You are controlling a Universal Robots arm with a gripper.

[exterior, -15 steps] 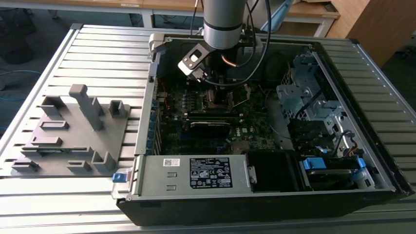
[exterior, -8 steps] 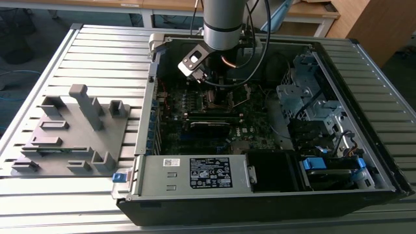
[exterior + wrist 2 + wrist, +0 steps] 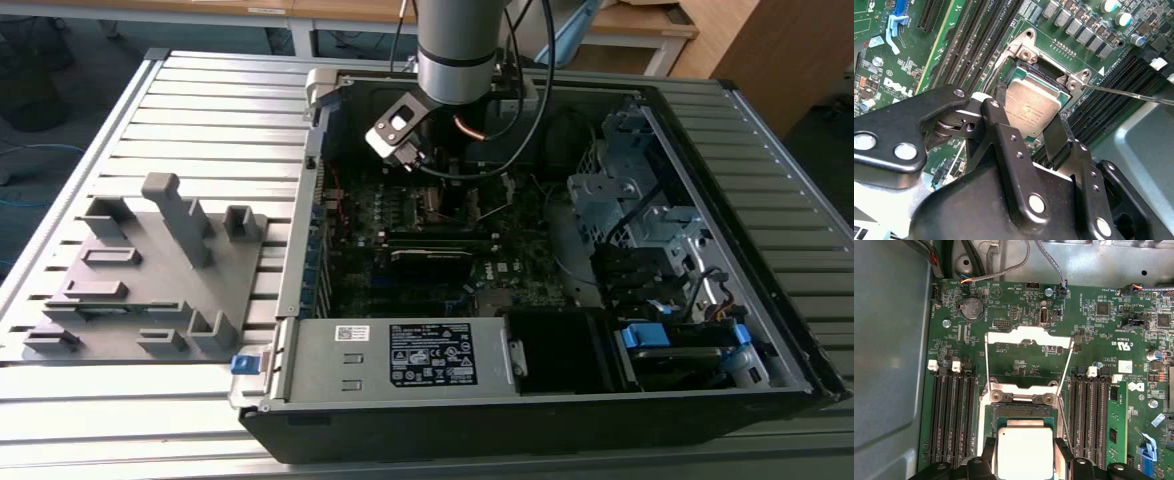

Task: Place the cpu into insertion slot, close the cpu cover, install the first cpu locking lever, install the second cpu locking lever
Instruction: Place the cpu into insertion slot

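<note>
1. Ribbed metal table (image 3: 200,110) carries everything in the exterior view; an open computer case (image 3: 534,435) lies on it with its inside facing up
2. A grey fixture plate (image 3: 147,270) with upright blocks sits on the table at the exterior view's left, just beside the case
3. The robot arm (image 3: 461,50) comes down from the top of the exterior view into the far part of the case
4. A green motherboard (image 3: 1019,305) covers the case floor under the arm, and a labelled silver box (image 3: 414,355) fills the near edge of the case
5. Long black memory slots (image 3: 954,410) run along both sides of the socket area in the first wrist view
6. The cpu cover (image 3: 1029,336), a silver frame with a cut-out centre, is swung open away from the socket, so the board shows through its middle
7. The gripper (image 3: 1031,107) hangs low over the socket; its two black fingers (image 3: 999,120) flank the chip on opposite edges, and the jaws are clamped on it
8. The insertion slot (image 3: 1024,412) shows as a dark square recess with a metal rim, partly covered by the chip
9. The cpu (image 3: 1024,455), silver-grey top upward, is held over the slot between the fingers; I cannot tell whether it already rests in the recess
10. A thin wire locking lever (image 3: 1134,94) stands free beside the socket, not latched down
</note>
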